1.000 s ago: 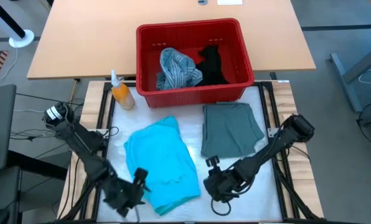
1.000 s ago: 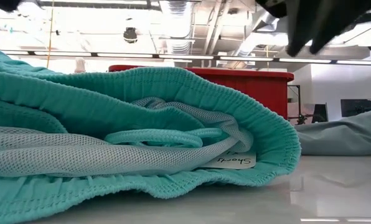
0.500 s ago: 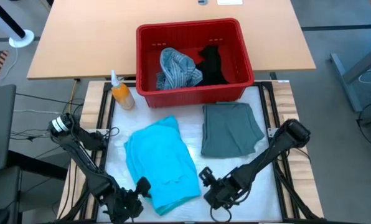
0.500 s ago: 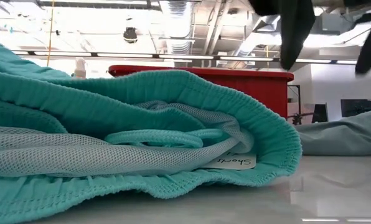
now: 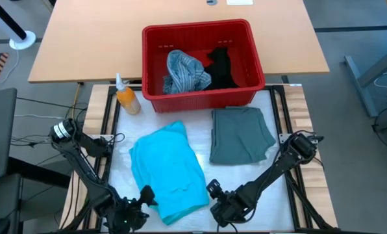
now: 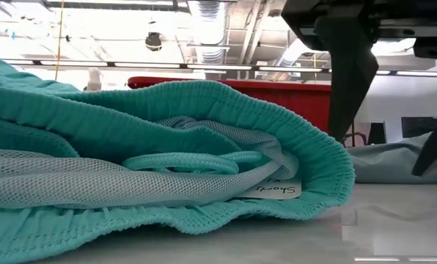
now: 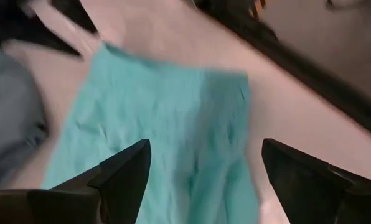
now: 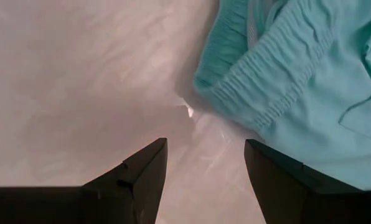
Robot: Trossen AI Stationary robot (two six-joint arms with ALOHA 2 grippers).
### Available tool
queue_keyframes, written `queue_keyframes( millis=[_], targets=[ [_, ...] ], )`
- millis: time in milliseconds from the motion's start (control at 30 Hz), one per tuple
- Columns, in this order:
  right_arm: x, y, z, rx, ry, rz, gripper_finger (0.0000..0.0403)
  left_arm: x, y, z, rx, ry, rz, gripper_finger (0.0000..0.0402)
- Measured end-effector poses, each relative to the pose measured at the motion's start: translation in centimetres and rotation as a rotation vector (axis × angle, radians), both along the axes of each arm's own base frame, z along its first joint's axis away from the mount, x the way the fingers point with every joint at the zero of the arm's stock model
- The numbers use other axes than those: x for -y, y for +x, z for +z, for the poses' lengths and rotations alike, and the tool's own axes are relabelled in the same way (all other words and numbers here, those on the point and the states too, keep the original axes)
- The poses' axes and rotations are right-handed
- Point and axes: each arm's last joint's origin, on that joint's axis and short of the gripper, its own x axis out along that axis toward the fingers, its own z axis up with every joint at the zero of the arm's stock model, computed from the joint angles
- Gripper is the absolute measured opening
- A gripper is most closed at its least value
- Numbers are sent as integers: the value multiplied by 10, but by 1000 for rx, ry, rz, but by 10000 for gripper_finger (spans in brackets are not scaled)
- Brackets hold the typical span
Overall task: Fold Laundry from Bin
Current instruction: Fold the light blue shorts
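At the desk's near edge, the left end effector (image 5: 145, 197) and right end effector (image 5: 214, 192) flank the folded bright turquoise mesh-lined shorts (image 5: 169, 171), both with fingers apart, holding nothing. Farther right lies the folded grey-green garment (image 5: 240, 134). Beyond, the red slotted plastic bin (image 5: 200, 96) holds striped and black laundry (image 5: 195, 70).

— Where's the red slotted plastic bin (image 5: 254, 57)?
— Twelve o'clock on the table, with a crumpled blue-grey striped shirt (image 5: 182, 71) and a black garment (image 5: 221, 67) inside.
— And the rest?
— Folded turquoise mesh-lined shorts (image 5: 170, 170) lie flat at seven o'clock; a folded grey-green garment (image 5: 240, 135) lies at four o'clock, apart.
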Motion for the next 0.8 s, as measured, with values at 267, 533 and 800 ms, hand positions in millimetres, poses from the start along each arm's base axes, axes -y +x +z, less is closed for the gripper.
queue_keyframes(
  millis=[267, 533, 800],
  targets=[
    [-8, -8, 0, -9, -17, 27, 244, 15, 16, -29, 57, 37, -4, 297],
    [-17, -18, -1, -19, -19, 45, 243, 16, 20, -46, 15, 4, 62, 297],
    [-25, -27, -1, -3, -7, -16, 243, 42, 28, -84, 10, 67, 53, 297]
  ],
)
